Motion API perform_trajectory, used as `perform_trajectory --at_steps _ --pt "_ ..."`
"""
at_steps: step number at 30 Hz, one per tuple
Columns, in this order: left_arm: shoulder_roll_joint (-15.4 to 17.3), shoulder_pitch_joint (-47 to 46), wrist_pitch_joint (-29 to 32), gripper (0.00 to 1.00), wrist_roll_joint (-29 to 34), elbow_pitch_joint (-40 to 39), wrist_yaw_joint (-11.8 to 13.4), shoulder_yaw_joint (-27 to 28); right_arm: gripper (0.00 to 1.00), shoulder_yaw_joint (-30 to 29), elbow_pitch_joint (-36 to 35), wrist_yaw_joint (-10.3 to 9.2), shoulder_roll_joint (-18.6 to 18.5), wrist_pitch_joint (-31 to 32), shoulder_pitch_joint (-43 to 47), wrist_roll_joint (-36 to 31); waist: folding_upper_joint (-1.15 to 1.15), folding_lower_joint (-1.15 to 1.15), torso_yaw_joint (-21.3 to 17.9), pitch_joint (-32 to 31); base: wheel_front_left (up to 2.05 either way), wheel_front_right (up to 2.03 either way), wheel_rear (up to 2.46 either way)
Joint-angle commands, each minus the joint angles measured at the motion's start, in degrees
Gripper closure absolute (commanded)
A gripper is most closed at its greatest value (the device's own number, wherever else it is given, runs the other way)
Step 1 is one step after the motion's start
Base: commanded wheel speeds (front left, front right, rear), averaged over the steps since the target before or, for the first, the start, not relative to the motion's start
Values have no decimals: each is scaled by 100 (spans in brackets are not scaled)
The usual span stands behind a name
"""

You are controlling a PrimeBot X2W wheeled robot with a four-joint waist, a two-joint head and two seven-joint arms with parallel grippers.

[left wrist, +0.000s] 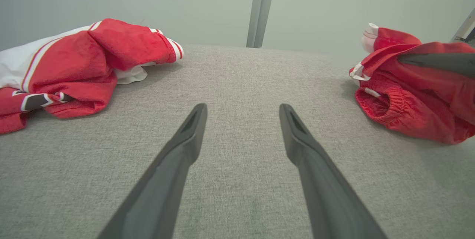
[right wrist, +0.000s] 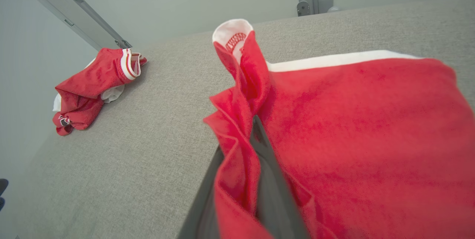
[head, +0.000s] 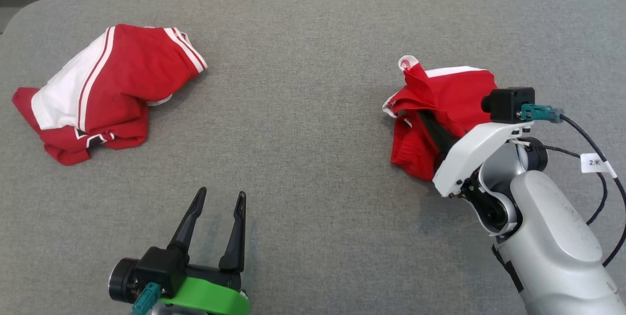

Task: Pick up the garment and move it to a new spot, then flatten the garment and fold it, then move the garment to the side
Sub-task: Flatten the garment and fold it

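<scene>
The garment [head: 452,92], red with white trim and an elastic waistband, lies bunched at the table's right. My right gripper [head: 413,114] is shut on a fold of it, with the dark fingers buried in the cloth. The right wrist view has the red cloth [right wrist: 352,120] draped over the fingers [right wrist: 269,183], a white-tipped corner sticking up. From the left wrist view, the garment [left wrist: 408,98] rests on the table with one right finger [left wrist: 438,62] lying across it. My left gripper [head: 221,192] [left wrist: 243,109] stands open over bare table at the near middle, holding nothing.
A second crumpled piece, a red and white jersey [head: 117,85] [left wrist: 81,64] [right wrist: 92,87], lies at the table's far left. The grey fabric table [head: 303,109] stretches wide between the two. A metal post [left wrist: 261,9] stands behind the far edge.
</scene>
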Motion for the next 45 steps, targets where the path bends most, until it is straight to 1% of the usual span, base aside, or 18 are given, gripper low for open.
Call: perform_trajectory --at_steps 1,7,8,9,10,11,13,15,20,23,27,28,30,33,35,38,45 --pt "12 -79 -17 0 -9 33 -11 20 100 -52 114 2 123 -85 -90 -137 64 0 87 5 0 0 0" --pt "11 66 -17 0 -110 75 35 31 100 -222 475 1 305 -262 -129 -571 64 0 168 -16 0 0 0" --pt "11 92 -17 0 -116 76 46 25 98 -220 495 2 334 -315 -133 -640 64 0 164 -26 0 0 0" --pt "11 115 -17 0 -119 74 53 22 47 -192 497 2 364 -353 -120 -684 64 0 157 -33 0 0 0" --pt "11 115 -17 0 -119 74 53 22 47 -192 497 2 364 -353 -120 -684 64 0 157 -33 0 0 0" --pt "11 138 -17 0 -130 74 56 20 0 -171 496 2 378 -370 -89 -742 64 0 148 -41 0 0 0" --pt "11 176 -17 0 -140 73 73 18 0 -91 393 1 282 -489 -35 -988 64 0 128 -49 0 0 0" --pt "11 192 -17 0 -154 72 84 36 0 -54 222 2 320 -608 94 -1086 64 0 93 -72 0 0 0" --pt "11 264 -17 0 -166 88 92 169 0 -179 -573 1 283 -916 582 -1226 64 0 -48 -192 0 0 0" --pt "11 347 -17 0 -189 96 97 214 0 -523 -1131 1 265 -1150 1024 -1273 64 0 -111 -324 0 0 0" --pt "11 464 -17 0 -273 52 152 266 0 -1312 -1649 1 279 -1575 1697 -1377 64 0 -194 -506 0 0 0" --pt "11 494 -17 0 -302 44 166 261 0 -1535 -1699 1 190 -1717 1844 -1585 64 0 -203 -549 0 0 0" --pt "12 584 -17 0 -334 23 212 229 0 -1903 -1652 1 162 -2040 2167 -1895 64 0 -223 -638 0 0 0" --pt "12 670 -17 0 -366 7 253 204 0 -2465 -1389 1 211 -2483 2516 -2283 64 0 -235 -744 0 0 0" --pt "12 710 -17 0 -386 18 237 201 0 -2741 -1197 1 129 -2664 2714 -2729 64 0 -227 -830 0 0 0" --pt "12 784 -17 0 -352 43 195 238 0 -3100 -994 0 321 -2752 2948 -3074 64 0 -181 -1003 0 0 0" --pt "12 986 -17 0 -208 18 159 474 0 -3660 -1429 -2 622 -2760 3625 -3387 64 0 -53 -1375 0 0 0"
